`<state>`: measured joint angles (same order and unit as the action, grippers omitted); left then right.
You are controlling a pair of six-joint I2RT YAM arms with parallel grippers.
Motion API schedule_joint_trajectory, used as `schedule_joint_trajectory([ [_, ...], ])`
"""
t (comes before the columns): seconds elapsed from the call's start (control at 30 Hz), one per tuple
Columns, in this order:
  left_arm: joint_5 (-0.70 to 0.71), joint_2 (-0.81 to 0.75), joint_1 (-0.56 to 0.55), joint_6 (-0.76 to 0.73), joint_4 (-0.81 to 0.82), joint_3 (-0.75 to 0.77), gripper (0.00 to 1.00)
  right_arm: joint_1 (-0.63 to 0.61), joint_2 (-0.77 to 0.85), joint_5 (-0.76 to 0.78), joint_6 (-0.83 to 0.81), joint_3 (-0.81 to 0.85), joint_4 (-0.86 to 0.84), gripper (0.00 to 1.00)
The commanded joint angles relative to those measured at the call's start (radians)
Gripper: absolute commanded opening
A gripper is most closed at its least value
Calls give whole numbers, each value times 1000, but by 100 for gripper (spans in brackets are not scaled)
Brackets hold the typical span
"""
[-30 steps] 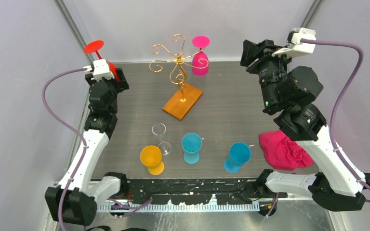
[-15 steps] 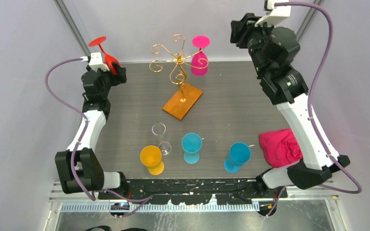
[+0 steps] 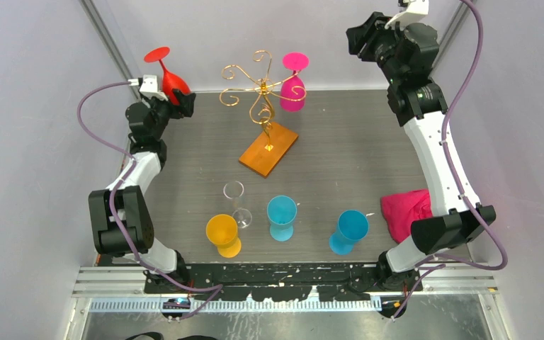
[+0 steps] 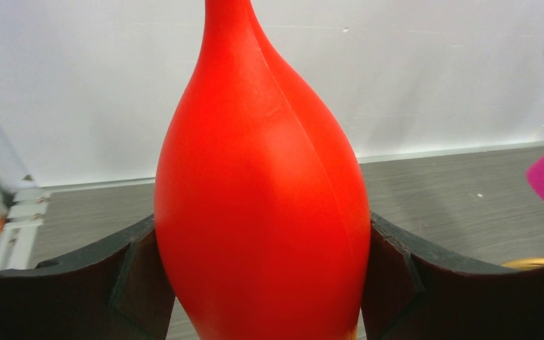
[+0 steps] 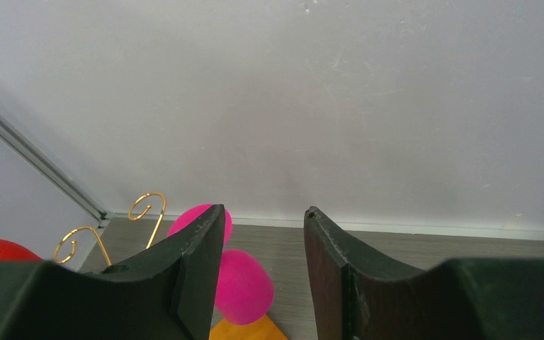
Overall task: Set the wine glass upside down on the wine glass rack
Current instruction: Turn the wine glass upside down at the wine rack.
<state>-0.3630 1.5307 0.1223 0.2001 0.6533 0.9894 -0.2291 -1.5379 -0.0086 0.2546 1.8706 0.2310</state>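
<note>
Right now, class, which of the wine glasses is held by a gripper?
The red wine glass, upside down, its bowl clamped in the left gripper. The pink one hangs on the rack; the rest stand on the table.

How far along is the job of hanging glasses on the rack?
Done: a pink glass hangs upside down on the wine glass rack. In hand: the left claw grips a red glass, foot up, left of the rack. Left: hooking it on; the right claw is empty.
</note>
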Motion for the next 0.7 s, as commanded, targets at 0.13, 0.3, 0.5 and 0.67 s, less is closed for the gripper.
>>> schedule_joint_trajectory([
  [0.13, -165, -26, -7, -42, -42, 111, 58, 27, -116, -213, 217, 160, -7, 52],
  [0.3, -199, -90, -43, -134, -180, 131, 57, 17, -210, -319, 383, 297, 35, 51],
  [0.5, -182, -115, -99, -195, -233, 119, 56, -48, -329, -377, 495, 520, 152, 51],
  [0.67, -169, -104, -107, -169, -163, 71, 54, -81, -450, -468, 670, 647, 135, 50],
])
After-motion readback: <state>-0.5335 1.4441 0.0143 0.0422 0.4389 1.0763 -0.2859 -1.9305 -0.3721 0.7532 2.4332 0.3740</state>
